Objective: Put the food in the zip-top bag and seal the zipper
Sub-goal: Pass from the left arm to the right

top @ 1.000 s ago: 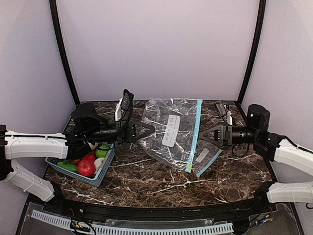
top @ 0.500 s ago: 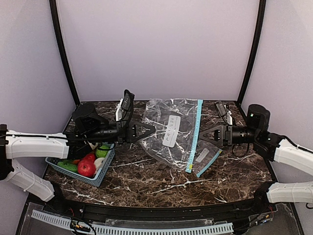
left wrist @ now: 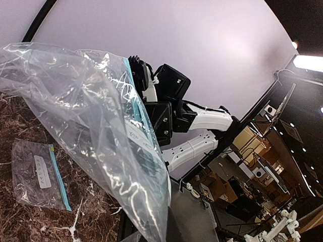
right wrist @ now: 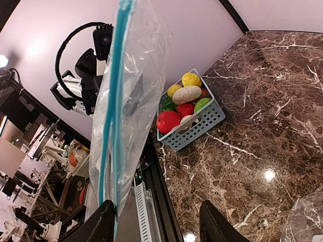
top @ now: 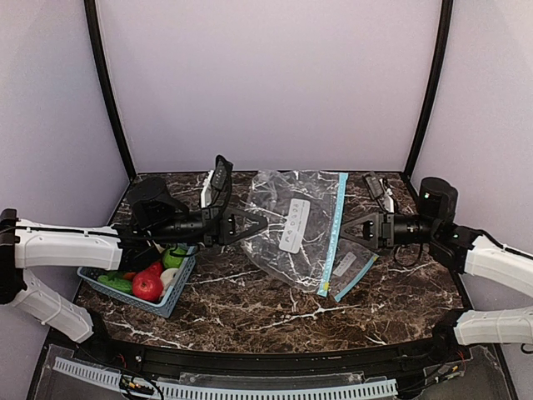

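My left arm reaches in from the left side, its white forearm running nearly level above the teal basket (top: pixel 179 289). The wrist is straight and the left pincer (top: pixel 254 222) points right, toward the middle of the marble table (top: pixel 275 317). Its fingers are pressed together on the left edge of the large zip-top bag (top: pixel 283 250), holding that side up off the marble. The clear plastic billows out from the grip. I cannot tell whether the bag's lower corner touches the table.

My right arm comes in from the opposite side. Its black elbow joint is raised near the back right corner, and the forearm lies level and points left, so my two pincers face each other across the bag. The right pincer (top: pixel 343 230) stands with its fingers apart and clamps nothing. In the right wrist view the bag's teal zipper strip (top: pixel 335 221) runs just beside one finger, and the other finger is well clear of it.

A small zip-top bag (top: pixel 350 268) lies flat on the marble below my right pincer.

The toy food (top: pixel 147 286) is all in the basket under my left forearm, well apart from the bag's mouth. It is made up of red, yellow, green and cream-white pieces heaped together.
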### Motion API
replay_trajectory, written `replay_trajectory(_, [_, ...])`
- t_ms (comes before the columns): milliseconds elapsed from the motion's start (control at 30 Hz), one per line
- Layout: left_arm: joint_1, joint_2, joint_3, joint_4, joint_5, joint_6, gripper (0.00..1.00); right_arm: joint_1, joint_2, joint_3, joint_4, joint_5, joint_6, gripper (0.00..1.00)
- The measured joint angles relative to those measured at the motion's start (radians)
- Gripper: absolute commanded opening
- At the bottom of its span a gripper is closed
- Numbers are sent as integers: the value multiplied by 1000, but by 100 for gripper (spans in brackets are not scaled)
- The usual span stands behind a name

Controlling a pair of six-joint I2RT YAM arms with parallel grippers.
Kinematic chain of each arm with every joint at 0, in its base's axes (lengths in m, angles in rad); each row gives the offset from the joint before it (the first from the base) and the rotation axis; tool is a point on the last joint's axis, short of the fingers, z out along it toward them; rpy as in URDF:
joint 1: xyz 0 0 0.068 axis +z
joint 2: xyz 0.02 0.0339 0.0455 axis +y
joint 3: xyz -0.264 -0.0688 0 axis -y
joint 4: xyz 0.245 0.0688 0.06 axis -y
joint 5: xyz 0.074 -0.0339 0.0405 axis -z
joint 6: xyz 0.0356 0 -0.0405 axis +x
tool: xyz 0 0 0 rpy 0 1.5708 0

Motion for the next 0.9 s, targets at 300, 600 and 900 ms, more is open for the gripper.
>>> replay_trajectory(300, [0,18,0,38,11,-19,1,1,21,1,38,-14,18,36])
replay_trajectory(600, [0,37,0,63,11,-33,1,4,18,1,87,-31,42,0])
replay_trajectory(900, [0,46,0,-90,-88,37,66,4,-24,11,31,42,39,0])
